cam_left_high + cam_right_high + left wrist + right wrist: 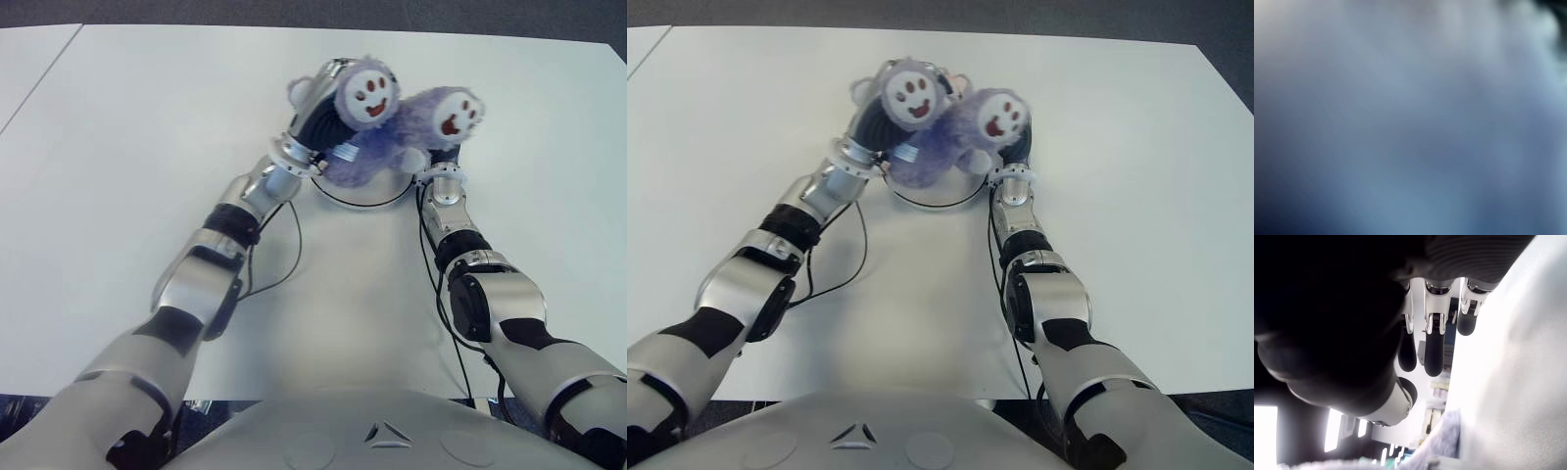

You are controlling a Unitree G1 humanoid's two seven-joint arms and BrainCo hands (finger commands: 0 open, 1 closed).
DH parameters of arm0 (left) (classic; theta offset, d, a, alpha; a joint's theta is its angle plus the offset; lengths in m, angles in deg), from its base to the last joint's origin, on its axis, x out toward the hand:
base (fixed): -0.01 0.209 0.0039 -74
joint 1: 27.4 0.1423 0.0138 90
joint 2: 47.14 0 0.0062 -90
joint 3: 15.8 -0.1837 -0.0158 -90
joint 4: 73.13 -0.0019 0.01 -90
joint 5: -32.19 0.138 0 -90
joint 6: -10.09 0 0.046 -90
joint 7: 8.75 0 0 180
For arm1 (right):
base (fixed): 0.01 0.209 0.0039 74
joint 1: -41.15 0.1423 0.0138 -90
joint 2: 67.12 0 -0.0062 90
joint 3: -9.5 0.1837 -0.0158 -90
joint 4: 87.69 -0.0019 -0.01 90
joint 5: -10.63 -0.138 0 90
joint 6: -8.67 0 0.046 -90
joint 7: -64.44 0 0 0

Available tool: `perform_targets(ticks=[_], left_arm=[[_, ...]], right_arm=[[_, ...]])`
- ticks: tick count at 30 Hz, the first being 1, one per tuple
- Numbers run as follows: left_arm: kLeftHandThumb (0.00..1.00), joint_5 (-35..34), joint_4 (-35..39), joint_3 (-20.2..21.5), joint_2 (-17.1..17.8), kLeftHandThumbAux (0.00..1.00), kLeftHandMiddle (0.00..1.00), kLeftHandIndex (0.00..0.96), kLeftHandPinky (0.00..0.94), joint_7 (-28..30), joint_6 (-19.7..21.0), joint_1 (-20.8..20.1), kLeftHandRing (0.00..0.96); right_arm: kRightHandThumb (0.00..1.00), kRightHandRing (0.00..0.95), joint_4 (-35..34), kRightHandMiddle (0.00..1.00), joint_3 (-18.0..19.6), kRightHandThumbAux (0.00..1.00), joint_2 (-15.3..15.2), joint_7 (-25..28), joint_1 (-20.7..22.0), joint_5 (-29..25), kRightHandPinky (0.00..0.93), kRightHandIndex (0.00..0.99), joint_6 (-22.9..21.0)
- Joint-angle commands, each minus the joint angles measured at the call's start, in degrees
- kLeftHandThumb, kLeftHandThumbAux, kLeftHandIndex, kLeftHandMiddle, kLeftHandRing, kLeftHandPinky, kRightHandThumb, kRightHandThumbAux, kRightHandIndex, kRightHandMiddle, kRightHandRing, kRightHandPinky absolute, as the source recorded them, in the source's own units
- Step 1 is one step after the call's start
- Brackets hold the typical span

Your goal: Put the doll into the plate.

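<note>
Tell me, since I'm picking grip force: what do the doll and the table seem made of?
The doll, held up by the left hand: soft purple plush, fuzzy outline, white embroidered-looking paw pads. The table: smooth matte white, probably laminate.

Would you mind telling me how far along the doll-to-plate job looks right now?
Done: the purple doll is lifted in the left robot hand. In hand: it hangs over the plate, whose rim shows below. Left: lowering it in and releasing.
</note>
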Motion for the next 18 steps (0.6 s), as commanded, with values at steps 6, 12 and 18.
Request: perform_targets(ticks=[6,12,18], left_arm=[[0.734,-0.7,-4.3,-3.1,-6.6,0.699,0.877,0.442,0.873,2.4,2.2,-4.9,0.873],[0.734,-0.8,-5.9,-3.7,-7.2,0.698,0.875,0.442,0.869,2.5,2.4,-5.1,0.87],[0.734,-0.3,-7.2,-4.1,-8.2,0.698,0.873,0.443,0.862,2.0,3.0,-5.2,0.867]], right_arm=[[0.558,0.244,10.9,0.294,-2.9,0.961,8.4,-2.0,-18.2,3.2,0.001,0.241,-1.3],[0.541,0.229,10.8,0.301,-3.0,0.958,8.6,-2.4,-18.5,3.0,0.0,0.25,-0.5],[0.509,0.217,10.7,0.304,-3.4,0.961,8.8,-3.3,-18.8,3.2,0.0,0.263,0.3]])
